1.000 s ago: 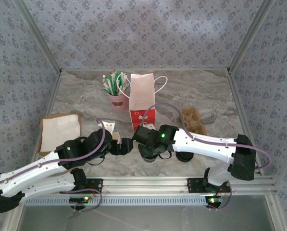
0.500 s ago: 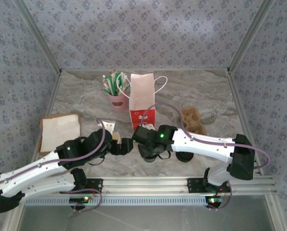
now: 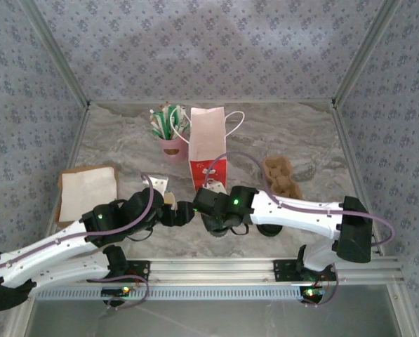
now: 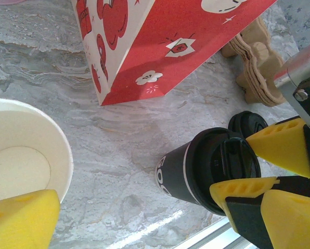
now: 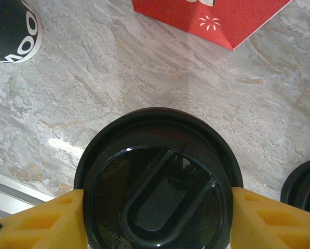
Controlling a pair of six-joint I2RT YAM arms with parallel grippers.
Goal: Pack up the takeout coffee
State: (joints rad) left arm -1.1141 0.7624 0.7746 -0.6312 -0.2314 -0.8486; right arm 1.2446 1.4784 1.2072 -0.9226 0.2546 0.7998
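Takeout coffee [image 4: 188, 174], gripped rim-wise by right hand [image 5: 157, 218], stands clear of bag [image 4: 160, 46].

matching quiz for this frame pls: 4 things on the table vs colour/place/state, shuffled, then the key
Things
1. paper bag
2. cup of sticks
3. cup carrier
4. open paper cup

Descriptions
A. brown cardboard, right of the bag
B. white inside, no lid on
C. pink, left of the bag
D. red and white, standing upright

Pairs: 1-D, 2-C, 3-A, 4-B
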